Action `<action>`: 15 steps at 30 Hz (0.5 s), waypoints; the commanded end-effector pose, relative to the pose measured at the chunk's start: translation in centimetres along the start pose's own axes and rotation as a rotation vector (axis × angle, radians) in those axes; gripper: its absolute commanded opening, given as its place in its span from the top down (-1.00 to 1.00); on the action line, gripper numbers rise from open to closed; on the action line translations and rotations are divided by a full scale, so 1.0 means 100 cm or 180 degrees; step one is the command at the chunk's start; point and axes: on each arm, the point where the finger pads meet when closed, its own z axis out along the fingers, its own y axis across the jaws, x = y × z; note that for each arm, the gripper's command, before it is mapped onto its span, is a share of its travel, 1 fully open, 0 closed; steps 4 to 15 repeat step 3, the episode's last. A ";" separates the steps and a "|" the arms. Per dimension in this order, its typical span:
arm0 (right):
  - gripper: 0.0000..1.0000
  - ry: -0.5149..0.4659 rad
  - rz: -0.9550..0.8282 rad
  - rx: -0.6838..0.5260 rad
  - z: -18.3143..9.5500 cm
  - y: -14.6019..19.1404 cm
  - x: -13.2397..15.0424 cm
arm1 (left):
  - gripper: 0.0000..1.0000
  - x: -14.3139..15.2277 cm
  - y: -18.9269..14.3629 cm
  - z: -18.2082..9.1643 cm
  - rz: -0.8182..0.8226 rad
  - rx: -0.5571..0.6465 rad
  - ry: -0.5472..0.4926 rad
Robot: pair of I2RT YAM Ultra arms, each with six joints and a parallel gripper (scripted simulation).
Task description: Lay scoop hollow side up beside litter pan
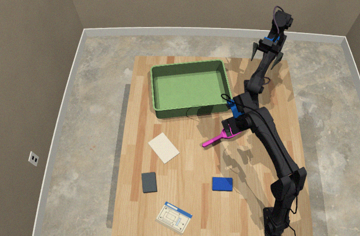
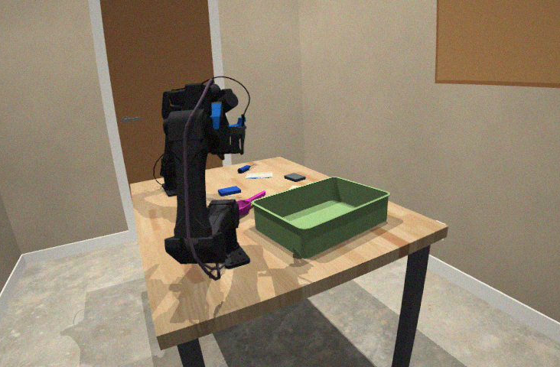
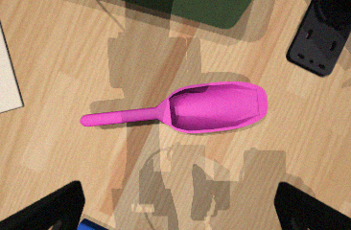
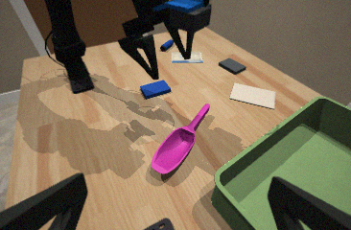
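Note:
The magenta scoop (image 1: pixel 213 140) (image 2: pixel 243 206) (image 3: pixel 217 107) (image 4: pixel 174 150) lies on the bare table, hollow side up, with a gap between it and the litter pan. The green litter pan (image 1: pixel 174 112) (image 2: pixel 350 227) (image 3: pixel 202 11) (image 4: pixel 231 211) stands upright and looks empty. My left gripper (image 3: pixel 178 191) (image 4: pixel 173 68) is open and empty, raised above the table and clear of the scoop; its fingers are hidden in the top view. My right gripper (image 1: pixel 261 64) (image 4: pixel 176 184) is open and empty, high up near the pan's end of the table.
A white card (image 1: pixel 164 148) (image 3: pixel 3 72) (image 4: pixel 252 96), a dark grey box (image 1: pixel 149 182) (image 2: pixel 294 177), a blue box (image 1: pixel 222 184) (image 2: pixel 229 190), a printed box (image 1: pixel 174 217) and a blue cylinder (image 2: pixel 243 168) (image 4: pixel 167 45) lie about. The right arm's base (image 3: pixel 317 53) stands near the pan.

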 end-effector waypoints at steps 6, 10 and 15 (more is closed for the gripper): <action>-1.00 -0.0031 -0.0012 -0.0007 -0.005 0.000 -0.001 | -1.00 -0.007 0.002 -0.012 -0.0024 -0.0010 -0.0104; -1.00 -0.0031 -0.0012 -0.0007 -0.005 0.000 -0.001 | -1.00 -0.007 0.002 -0.012 -0.0024 -0.0010 -0.0104; -1.00 -0.0031 -0.0012 -0.0007 -0.005 0.000 -0.001 | -1.00 -0.007 0.002 -0.012 -0.0024 -0.0010 -0.0104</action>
